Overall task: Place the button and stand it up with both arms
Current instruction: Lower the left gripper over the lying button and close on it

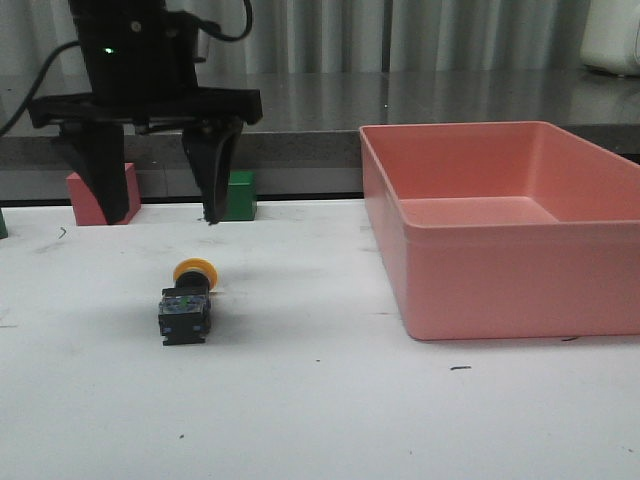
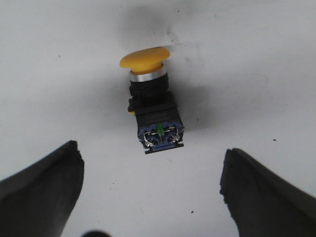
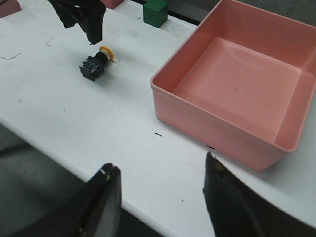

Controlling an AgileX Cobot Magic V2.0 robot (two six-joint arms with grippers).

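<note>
The small push-button with a yellow mushroom cap and black boxy base (image 1: 187,300) lay on its side on the white tabletop (image 1: 300,400), cap pointing away from the robot, well apart from the empty pink plastic bin (image 1: 500,230) to its right. The black two-finger left gripper (image 1: 155,215) hung above and a little behind it, fingers spread wide and holding nothing; in the left wrist view the button (image 2: 150,101) sat between and beyond the two dark fingertips (image 2: 42,192). The right gripper (image 3: 160,195) was partly open and empty, at the near edge of the table, well away from the button (image 3: 96,63).

The placing seemed done (the button was on the table, not in the bin), and the standing step was in hand. The next move probably called for the left gripper to descend and close across the black base, then tip it upright, with the right arm coming in to steady it. A green cube (image 1: 240,195) and a pink block (image 1: 100,195) stood at the back edge.
</note>
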